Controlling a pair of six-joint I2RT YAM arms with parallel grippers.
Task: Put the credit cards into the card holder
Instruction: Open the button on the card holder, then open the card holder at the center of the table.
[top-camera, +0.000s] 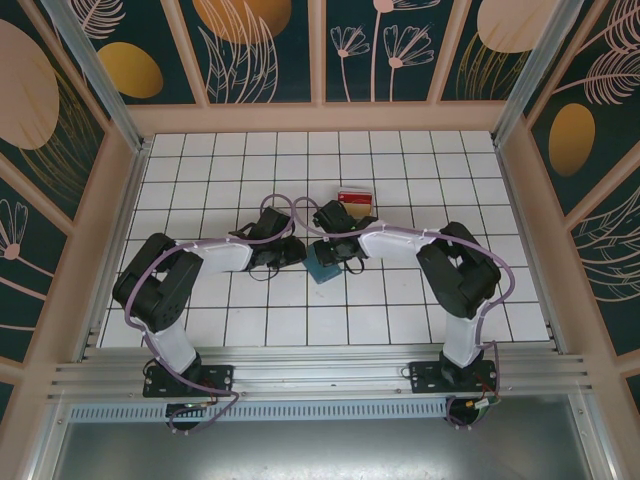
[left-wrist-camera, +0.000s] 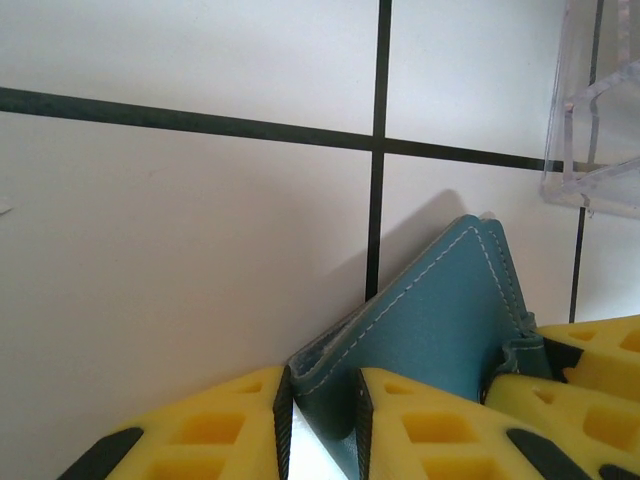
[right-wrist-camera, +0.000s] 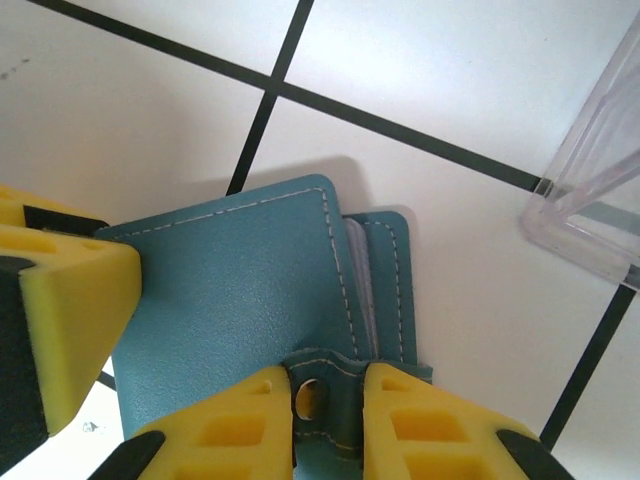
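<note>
Left pincer (left-wrist-camera: 323, 390): nearly closed, clamped on an edge of the teal card holder (right-wrist-camera: 230, 290) | Right pincer (right-wrist-camera: 327, 378): narrow, pinching the card holder's snap tab | Clear box (right-wrist-camera: 590, 190): ahead-right of right pincer, apart from card holder | Red credit card (top-camera: 352, 196): at that box, beyond both pincers

Both the left arm (top-camera: 172, 288) and the right arm (top-camera: 452, 272) had bulky black joints and white link shells. A lilac cable (top-camera: 508, 283) ran back from the fingers along each arm to a black base. The fingers (left-wrist-camera: 210, 430) were yellow blocks with moulded recesses and black edging.
</note>
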